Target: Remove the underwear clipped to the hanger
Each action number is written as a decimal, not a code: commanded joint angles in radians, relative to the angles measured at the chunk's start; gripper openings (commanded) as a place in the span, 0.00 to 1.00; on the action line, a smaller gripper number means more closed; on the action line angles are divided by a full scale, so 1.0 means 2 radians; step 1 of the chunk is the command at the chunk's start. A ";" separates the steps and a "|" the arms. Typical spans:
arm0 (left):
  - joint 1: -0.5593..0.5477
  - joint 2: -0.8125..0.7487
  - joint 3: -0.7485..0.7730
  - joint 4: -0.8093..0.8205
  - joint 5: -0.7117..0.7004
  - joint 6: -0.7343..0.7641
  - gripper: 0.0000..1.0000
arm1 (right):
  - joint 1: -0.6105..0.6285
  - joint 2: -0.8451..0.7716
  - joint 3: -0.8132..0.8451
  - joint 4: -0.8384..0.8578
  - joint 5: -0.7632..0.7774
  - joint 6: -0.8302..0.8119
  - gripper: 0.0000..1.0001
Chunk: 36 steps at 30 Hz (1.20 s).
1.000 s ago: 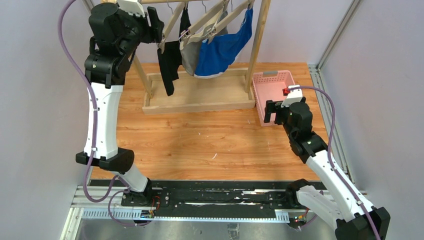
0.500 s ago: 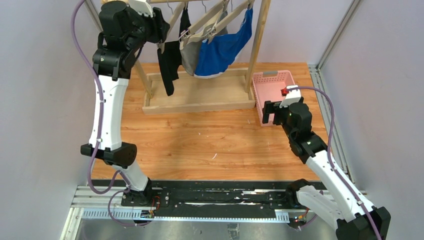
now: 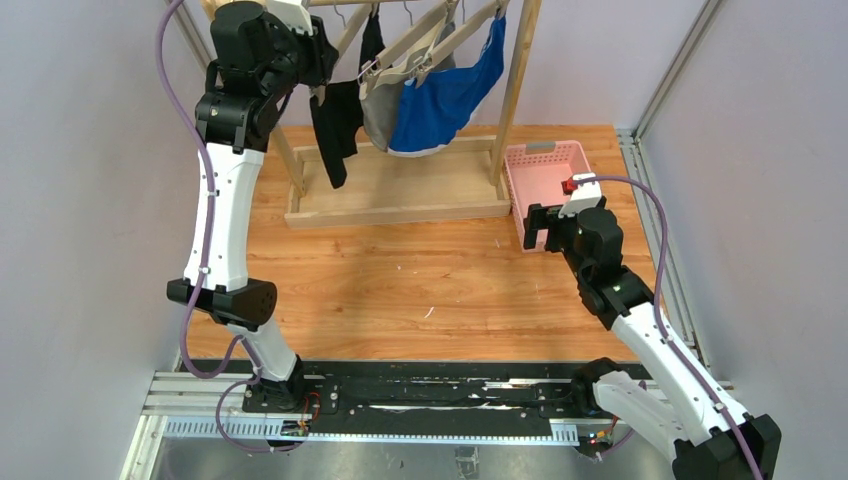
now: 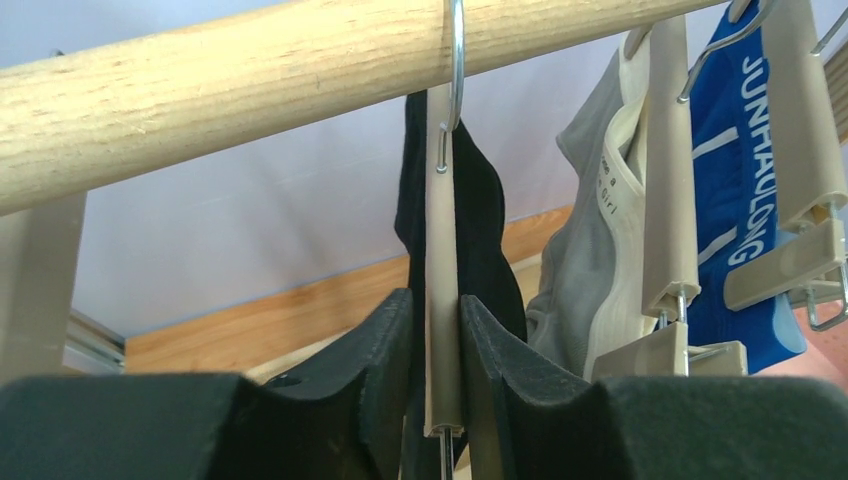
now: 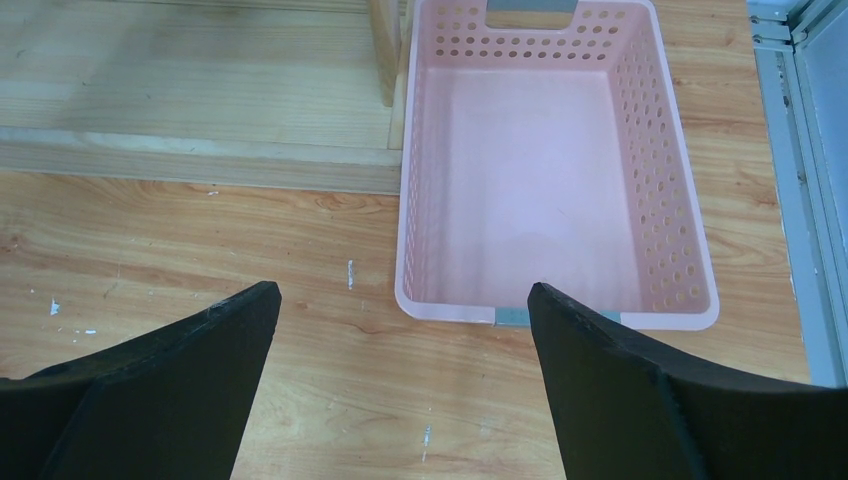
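Observation:
Three briefs hang from beige clip hangers on a wooden rail [image 4: 200,80]: black underwear [image 3: 335,130] on the left, grey [image 3: 378,115] in the middle, bright blue [image 3: 450,95] on the right. In the left wrist view the black pair [image 4: 490,220], the grey pair [image 4: 590,280] and the blue pair [image 4: 745,150] show edge-on. My left gripper [image 3: 320,92] is raised at the rail, and its jaws [image 4: 437,300] are closing on the beige hanger [image 4: 440,200] of the black pair. My right gripper [image 3: 537,225] is open and empty [image 5: 400,300], well above the table.
The wooden rack has a tray base [image 3: 400,190] and an upright post [image 3: 515,90] on the right. A pink perforated basket [image 3: 550,160] sits right of the rack, just ahead of the right gripper, and its near rim [image 5: 560,318] shows between the right fingers.
My left arm has moved only a little, and its gripper is now closing on the black pair's hanger. The black fabric has shifted slightly. The right arm has barely moved.

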 commanded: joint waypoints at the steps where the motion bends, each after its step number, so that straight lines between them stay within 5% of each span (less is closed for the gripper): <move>1: 0.003 0.003 0.017 0.015 -0.003 0.004 0.30 | 0.010 -0.010 -0.008 0.013 -0.004 0.004 0.98; 13: 0.002 0.012 0.012 0.010 -0.005 0.008 0.34 | 0.010 -0.014 -0.013 0.019 0.000 0.000 0.98; 17: 0.002 0.010 0.004 0.015 -0.004 0.010 0.27 | 0.010 -0.015 -0.014 0.020 0.002 0.000 0.98; 23: 0.002 0.008 -0.002 0.026 -0.006 0.006 0.00 | 0.010 -0.015 -0.017 0.022 0.004 0.001 0.98; 36: 0.002 -0.028 -0.036 0.093 -0.042 0.003 0.00 | 0.010 -0.021 -0.035 0.031 0.010 -0.005 0.98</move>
